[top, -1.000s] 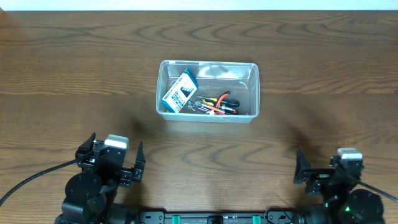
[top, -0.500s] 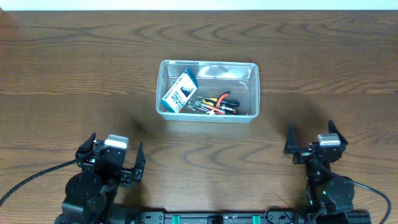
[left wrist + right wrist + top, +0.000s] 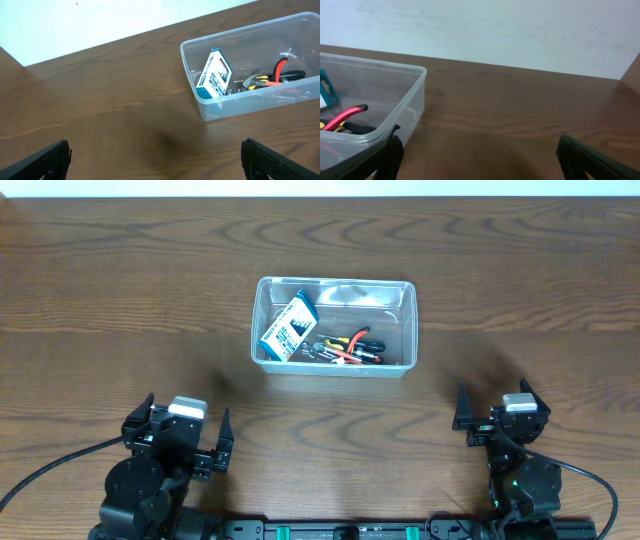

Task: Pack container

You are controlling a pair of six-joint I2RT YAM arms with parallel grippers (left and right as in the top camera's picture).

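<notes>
The container (image 3: 390,298) sits at two o'clock from the left end effector (image 3: 184,418), ten from the right end effector (image 3: 495,408), both spread and empty. Thin clear plastic (probably light, flexy, slick): pinch a rimmed wall.

Robotics lab: left arm (image 3: 150,480) and right arm (image 3: 522,480) at a wood-grain table (image 3: 100,300), white wall (image 3: 470,25).

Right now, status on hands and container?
Left hand open, empty. Right hand open, empty. Container mid-table, box and hand tools inside. Nothing in the way.
</notes>
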